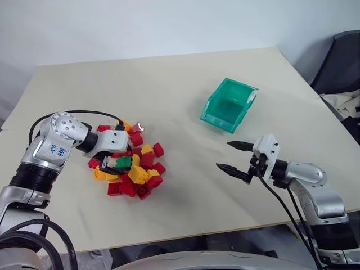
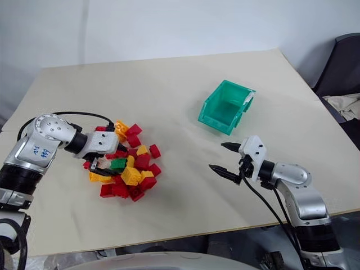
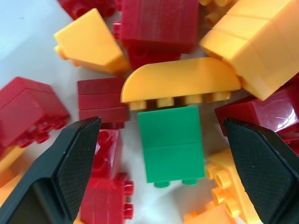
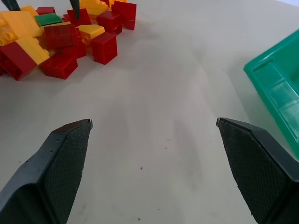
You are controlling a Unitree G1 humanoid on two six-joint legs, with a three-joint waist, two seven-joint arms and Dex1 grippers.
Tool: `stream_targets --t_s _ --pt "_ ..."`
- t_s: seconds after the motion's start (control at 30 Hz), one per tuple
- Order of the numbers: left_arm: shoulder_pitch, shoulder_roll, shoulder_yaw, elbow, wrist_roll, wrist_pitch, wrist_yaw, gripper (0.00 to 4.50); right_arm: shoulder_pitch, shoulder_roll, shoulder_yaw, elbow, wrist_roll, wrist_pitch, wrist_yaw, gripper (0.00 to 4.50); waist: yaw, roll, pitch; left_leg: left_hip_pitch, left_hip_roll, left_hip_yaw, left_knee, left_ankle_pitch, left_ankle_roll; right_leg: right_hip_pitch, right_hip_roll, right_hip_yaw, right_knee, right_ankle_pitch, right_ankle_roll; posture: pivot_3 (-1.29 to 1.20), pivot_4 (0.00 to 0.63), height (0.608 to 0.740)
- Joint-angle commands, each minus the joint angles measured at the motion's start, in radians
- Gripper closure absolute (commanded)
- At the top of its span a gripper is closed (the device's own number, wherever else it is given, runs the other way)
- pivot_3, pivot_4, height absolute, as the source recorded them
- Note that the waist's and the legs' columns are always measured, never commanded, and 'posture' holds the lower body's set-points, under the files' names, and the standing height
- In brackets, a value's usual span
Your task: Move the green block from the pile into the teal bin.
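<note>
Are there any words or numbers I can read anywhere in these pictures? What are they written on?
Blue handwriting on the silver shell of the left arm: too small and blurred to read.
White label tab on the teal bin: no writing can be made out on it.
The green block and the red and yellow bricks of the pile: no words or numbers.
The table: no writing.

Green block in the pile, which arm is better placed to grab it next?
Left. The left gripper is open over the pile with the green block between its fingers. The right gripper hangs open over bare table.
</note>
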Motion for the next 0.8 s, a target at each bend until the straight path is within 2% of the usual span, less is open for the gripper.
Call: stream_targets --t_s 0.03,0.17,0.47,0.57,0.6,0.8 --pt "0.060 0.014 -0.068 0.021 0.085 0.018 -0.001 0.04 -0.007 0.007 0.002 -0.019 0.000 -0.020 -0.002 0.00 0.000 0.000 0.000 0.002 0.000 0.001 -0.001 0.000 0.000 0.000 0.000 0.000 0.000 0.000 0.000 0.00 0.150 0.740" --pt "0.031 0.007 -0.074 0.064 0.114 0.016 0.055 0.04 -0.020 0.011 0.001 -0.011 -0.003 -0.017 -0.006 0.00 0.003 0.000 0.000 0.004 0.001 0.003 -0.001 0.000 0.000 0.000 0.000 0.002 0.001 -0.001 -0.002 0.00 0.150 0.740" --pt "-0.005 0.007 -0.017 0.129 0.083 0.090 0.136 0.04 -0.008 0.012 -0.002 -0.017 -0.007 -0.017 -0.014 0.00 0.021 -0.003 0.002 0.004 0.002 0.001 -0.001 0.002 0.000 0.000 -0.001 0.007 0.002 0.003 -0.008 0.00 0.150 0.740" --pt "0.004 -0.004 0.027 0.082 0.021 0.216 0.118 0.58 -0.013 0.015 0.000 -0.011 -0.009 -0.018 -0.017 0.00 0.025 -0.005 0.003 0.004 0.004 0.001 -0.001 0.003 -0.001 -0.005 0.001 0.006 0.003 0.004 -0.008 0.00 0.150 0.740" --pt "0.006 -0.005 0.031 0.073 0.017 0.230 0.119 0.84 -0.014 0.016 0.000 -0.009 -0.009 -0.020 -0.017 0.00 0.028 -0.006 0.003 0.002 0.003 0.001 -0.001 0.006 -0.007 -0.008 0.001 0.006 0.003 0.004 -0.009 0.00 0.150 0.740" --pt "0.001 -0.014 0.053 0.049 -0.001 0.265 0.135 2.71 -0.022 0.024 0.000 0.000 -0.017 -0.024 -0.016 0.00 0.027 -0.006 0.003 -0.012 0.003 0.002 0.004 0.006 -0.005 -0.018 0.009 0.001 0.004 0.004 -0.008 0.00 0.150 0.740"
